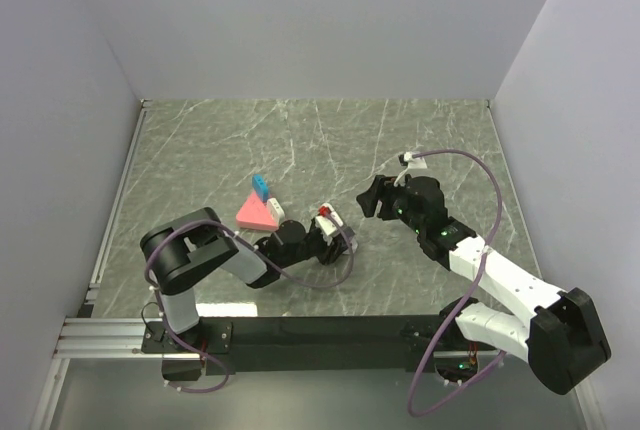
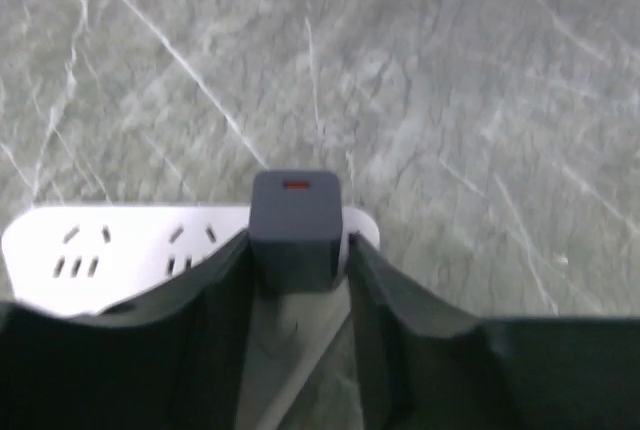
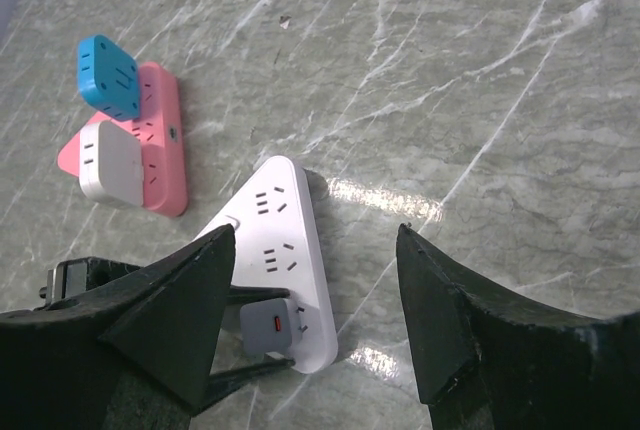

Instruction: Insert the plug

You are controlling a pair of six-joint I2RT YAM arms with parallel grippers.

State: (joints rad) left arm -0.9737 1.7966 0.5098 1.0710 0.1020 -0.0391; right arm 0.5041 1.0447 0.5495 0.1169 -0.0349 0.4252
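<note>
Fingers of L claw (image 2: 297,250) stand each side of grey plug (image 2: 295,215) on white strip (image 2: 130,245); pinching or not, we cannot tell. R claw (image 3: 315,240) spread wide.

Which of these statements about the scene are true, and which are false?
1. The grey plug sits on the white strip. True.
2. The right gripper holds a plug. False: it is open and empty.
3. The pink strip carries a blue plug and a white plug. True.
4. The left gripper is over the pink strip. False: its fingers flank the grey plug on the white strip.
</note>
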